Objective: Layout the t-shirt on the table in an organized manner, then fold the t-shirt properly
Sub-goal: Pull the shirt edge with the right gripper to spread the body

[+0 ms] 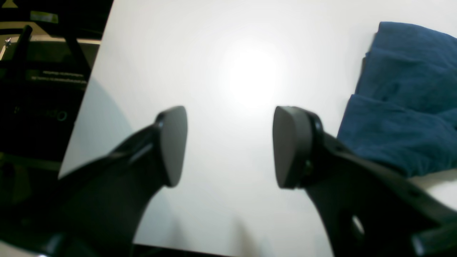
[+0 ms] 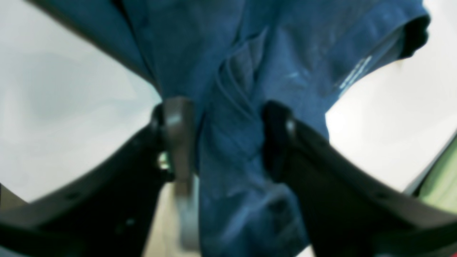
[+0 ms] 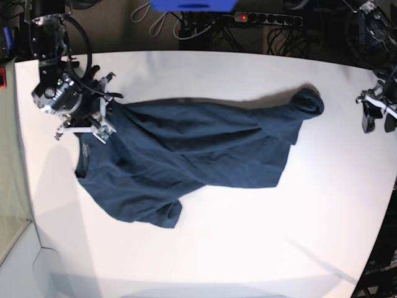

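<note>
— Where's the shirt [image 3: 198,149] now?

— On the table [image 3: 248,248], spread crosswise but rumpled. Its long axis runs side to side as I look from the base view, neck end by the right gripper [image 3: 102,121] over on my left, the other end bunched into a dark knot near the far right. One sleeve sticks out toward the front edge.

— And the right arm has it?

— Not yet, it's still closing. From its wrist camera a pleated fold of the blue cloth runs straight up between the two fingers [image 2: 176,135], and they sit close against it on both sides. The picture is blurred, so I'd call it about to grip the shoulder or collar area, not sure which. A pale printed label shows just off to one side.

— The left one?

— The left gripper [image 1: 228,146] stands wide apart with only bare white tabletop between its pads. The shirt lies off to one side of it, well clear of the jaws, nothing touching. In the base view that arm is at the table's right edge, apart from the bunched end.

— So what does the next move turn on?

— My guess: the shirt needs stretching along that long axis. The right arm is already at one end; the left is the nearer one to the knotted end and would have to reach sideways to it.
</note>
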`<state>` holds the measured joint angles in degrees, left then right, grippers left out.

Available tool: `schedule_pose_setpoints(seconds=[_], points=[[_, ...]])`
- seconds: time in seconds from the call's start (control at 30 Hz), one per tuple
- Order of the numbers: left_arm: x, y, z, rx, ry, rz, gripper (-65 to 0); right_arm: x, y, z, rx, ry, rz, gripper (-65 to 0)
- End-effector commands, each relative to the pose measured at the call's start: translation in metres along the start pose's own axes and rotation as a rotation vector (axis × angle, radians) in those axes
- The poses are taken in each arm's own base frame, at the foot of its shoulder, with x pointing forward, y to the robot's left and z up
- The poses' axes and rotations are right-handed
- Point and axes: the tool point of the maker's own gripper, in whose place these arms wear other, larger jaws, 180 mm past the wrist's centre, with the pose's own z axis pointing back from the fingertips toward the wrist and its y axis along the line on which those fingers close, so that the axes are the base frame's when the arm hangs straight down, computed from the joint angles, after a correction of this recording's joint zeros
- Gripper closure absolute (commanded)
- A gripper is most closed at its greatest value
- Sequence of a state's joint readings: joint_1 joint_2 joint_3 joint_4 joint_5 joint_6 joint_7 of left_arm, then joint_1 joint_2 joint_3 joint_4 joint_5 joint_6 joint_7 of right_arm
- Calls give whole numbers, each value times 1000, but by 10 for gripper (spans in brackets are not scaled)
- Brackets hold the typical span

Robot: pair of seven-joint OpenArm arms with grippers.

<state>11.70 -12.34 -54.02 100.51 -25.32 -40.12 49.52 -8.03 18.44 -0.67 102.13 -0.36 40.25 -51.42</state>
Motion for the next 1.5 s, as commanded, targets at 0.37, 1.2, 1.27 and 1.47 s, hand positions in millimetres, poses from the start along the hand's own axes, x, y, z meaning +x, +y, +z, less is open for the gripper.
schedule_pose_setpoints(seconds=[0.37, 1.2, 1.27, 1.47], points=[[16, 3, 3, 3, -52, -11, -371, 17, -19, 29, -84, -65, 67, 0], [22, 18, 11, 50, -80, 6, -371, -15, -163, 127, -545, -23, -149, 0], [31, 16, 11, 40, -109, 15, -371, -22, -147, 117, -497, -18, -131, 0], [52, -3, 10, -71, -222, 99, -374, -44, -109, 99, -392, 30, -96, 0]])
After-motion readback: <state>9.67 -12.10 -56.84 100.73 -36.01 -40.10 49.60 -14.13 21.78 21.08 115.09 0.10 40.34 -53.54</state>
